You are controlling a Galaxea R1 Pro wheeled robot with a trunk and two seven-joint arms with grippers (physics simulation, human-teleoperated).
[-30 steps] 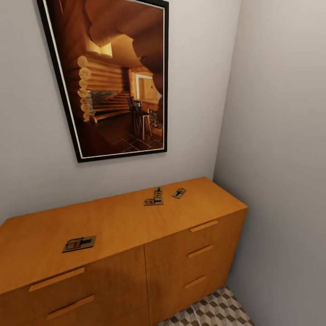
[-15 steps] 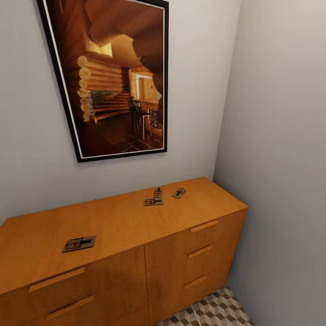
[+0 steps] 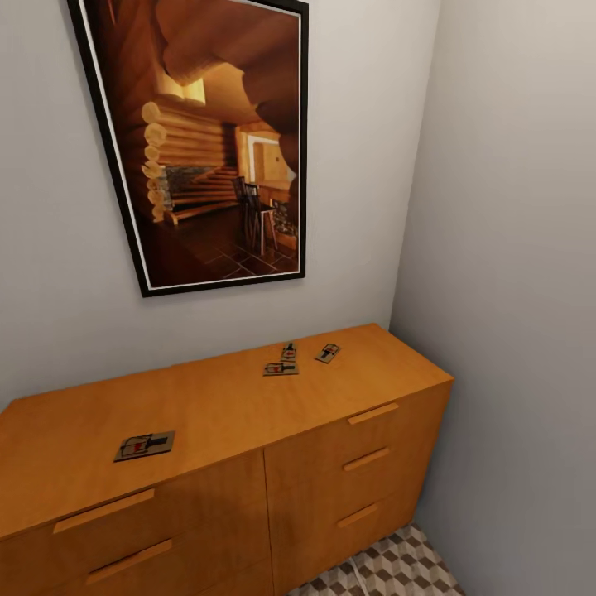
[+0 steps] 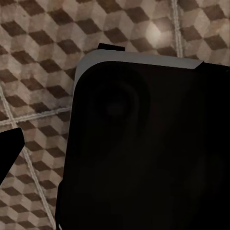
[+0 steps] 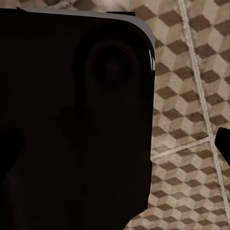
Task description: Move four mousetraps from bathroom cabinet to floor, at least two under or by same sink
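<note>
Several mousetraps lie on the flat top of the orange-brown cabinet (image 3: 215, 406) in the head view. One mousetrap (image 3: 144, 445) sits near the front left. Three more are grouped toward the back right: one (image 3: 281, 367), a second (image 3: 289, 351) just behind it, and a third (image 3: 328, 353) to their right. The sink is out of view. Each wrist view looks down at the cube-patterned bathroom floor (image 4: 38, 57) (image 5: 191, 72). A dark fingertip (image 4: 9, 148) of my left gripper and a fingertip (image 5: 224, 143) of my right gripper show at the frame edges, with nothing between the fingers.
The cabinet stands in a corner, with a grey wall at its right end (image 3: 513, 290). A large framed picture (image 3: 207, 141) hangs on the wall behind it. A strip of tiled floor (image 3: 397, 571) shows beside the cabinet's right front. My own dark body (image 4: 143, 143) fills much of both wrist views.
</note>
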